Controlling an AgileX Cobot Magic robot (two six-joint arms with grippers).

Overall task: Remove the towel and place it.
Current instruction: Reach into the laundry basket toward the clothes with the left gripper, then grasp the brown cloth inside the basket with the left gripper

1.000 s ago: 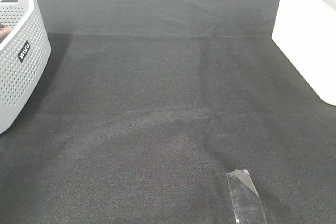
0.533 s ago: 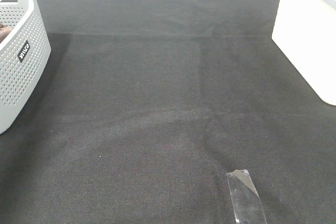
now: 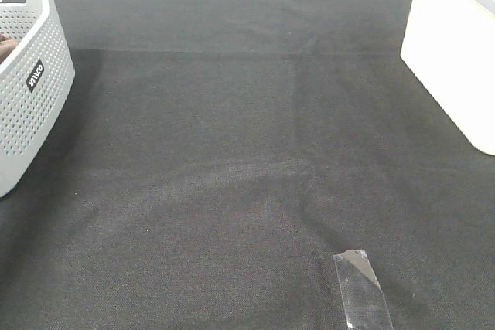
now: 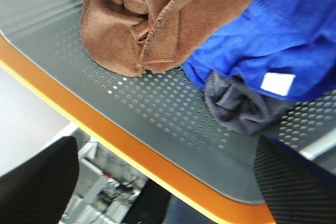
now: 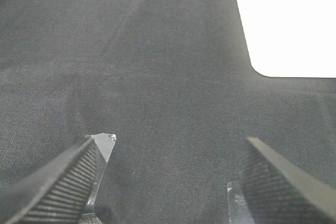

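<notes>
The brown towel (image 4: pixel 131 19) lies bunched inside a grey perforated basket (image 4: pixel 157 103), as the left wrist view shows, with its stitched hem visible. A sliver of it shows in the basket in the exterior view (image 3: pixel 5 45). My left gripper (image 4: pixel 168 179) is open and empty above the basket's orange edge, a short way from the towel and not touching it. My right gripper (image 5: pixel 168 177) is open and empty, high over the black table cloth (image 3: pixel 232 152). Neither gripper shows in the exterior view.
A blue cloth (image 4: pixel 262 40) with a white tag and a dark grey cloth (image 4: pixel 239 108) lie beside the towel. The white perforated basket (image 3: pixel 31 106) stands at the table's left edge. A white box (image 3: pixel 456 59) stands at the right. A clear tape strip (image 3: pixel 360 287) is stuck near the front.
</notes>
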